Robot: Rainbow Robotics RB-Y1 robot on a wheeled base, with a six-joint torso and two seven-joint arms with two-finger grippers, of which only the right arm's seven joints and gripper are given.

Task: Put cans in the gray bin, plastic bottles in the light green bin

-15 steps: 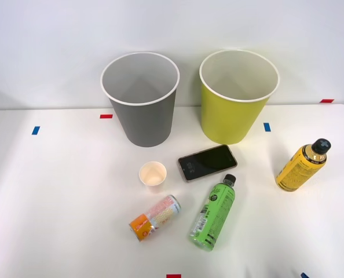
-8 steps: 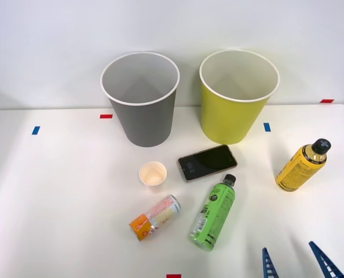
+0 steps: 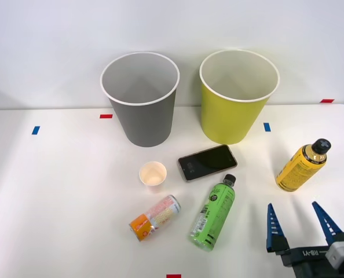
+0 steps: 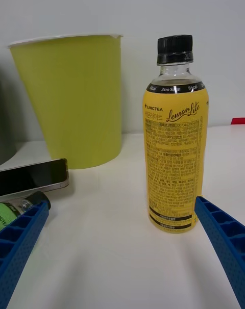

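The gray bin and the light green bin stand side by side at the back of the table. A small can lies on its side in front of them. Beside it lies the green plastic bottle. The yellow plastic bottle stands upright at the right. My right gripper is open near the table's front edge, just in front of the yellow bottle and apart from it. In the right wrist view the yellow bottle stands ahead between my blue fingers, with the light green bin behind.
A black phone lies flat between the bins and the green bottle. A small cream paper cup stands upright near the can. Red and blue tape marks dot the white table.
My right gripper has come into the front view from the bottom right and moved forward toward the yellow bottle. Nothing on the table has moved.
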